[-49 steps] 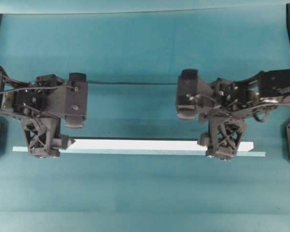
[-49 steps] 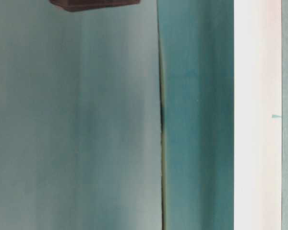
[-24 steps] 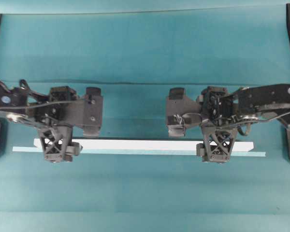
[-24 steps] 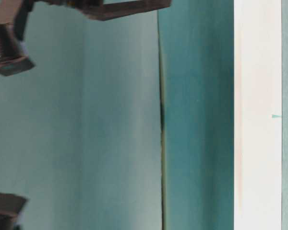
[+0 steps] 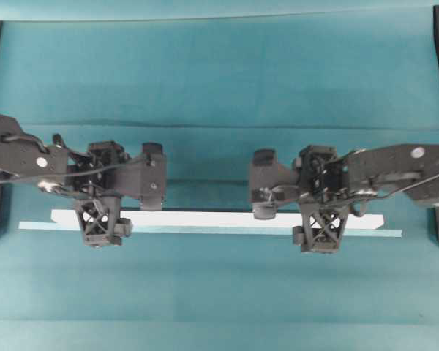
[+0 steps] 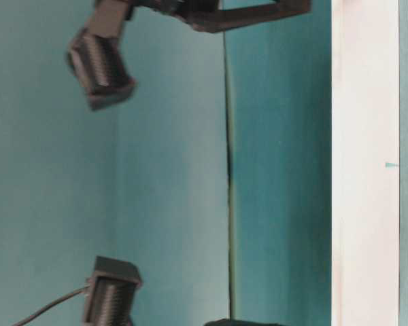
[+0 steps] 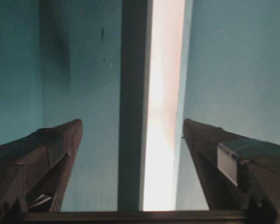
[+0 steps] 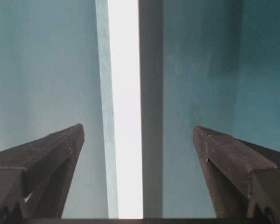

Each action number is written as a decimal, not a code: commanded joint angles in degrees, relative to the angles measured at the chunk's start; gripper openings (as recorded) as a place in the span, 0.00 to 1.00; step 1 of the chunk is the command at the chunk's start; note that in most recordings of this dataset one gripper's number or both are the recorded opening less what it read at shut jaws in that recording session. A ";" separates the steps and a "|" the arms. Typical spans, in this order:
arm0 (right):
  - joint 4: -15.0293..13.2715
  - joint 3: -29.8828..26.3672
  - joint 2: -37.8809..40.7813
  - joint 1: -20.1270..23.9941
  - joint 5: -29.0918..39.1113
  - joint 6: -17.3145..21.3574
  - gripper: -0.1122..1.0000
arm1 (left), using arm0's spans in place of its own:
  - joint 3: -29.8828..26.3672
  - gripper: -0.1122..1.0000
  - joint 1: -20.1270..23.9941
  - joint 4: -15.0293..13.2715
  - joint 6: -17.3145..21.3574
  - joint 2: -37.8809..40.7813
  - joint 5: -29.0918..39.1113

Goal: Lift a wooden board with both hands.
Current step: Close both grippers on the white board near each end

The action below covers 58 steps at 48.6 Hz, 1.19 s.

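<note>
Wrist views: left tool (image 7: 133,140) and right tool (image 8: 137,140) spread wide, empty, straddling wooden board (image 5: 219,219). Risk: uneven closing or descent tilts, slips the board.

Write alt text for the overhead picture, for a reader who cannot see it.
Two black robot arms reach in from either side over a long white wooden board lying on a teal table. The left claw and right claw are both open, each straddling the board near one end, with a thin pale teal strip along its near edge.
</note>
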 commanded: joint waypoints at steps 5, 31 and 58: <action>-0.09 -0.18 3.43 0.35 -2.11 0.35 0.94 | -0.09 0.97 0.00 0.18 -0.53 1.41 -1.76; -0.09 -0.44 5.98 0.18 -5.89 0.26 0.94 | 0.09 0.97 -1.05 0.18 -1.93 4.13 -5.54; 0.35 -0.88 6.24 0.00 -5.45 3.69 0.69 | -0.35 0.72 -1.93 0.18 -2.29 4.22 -4.04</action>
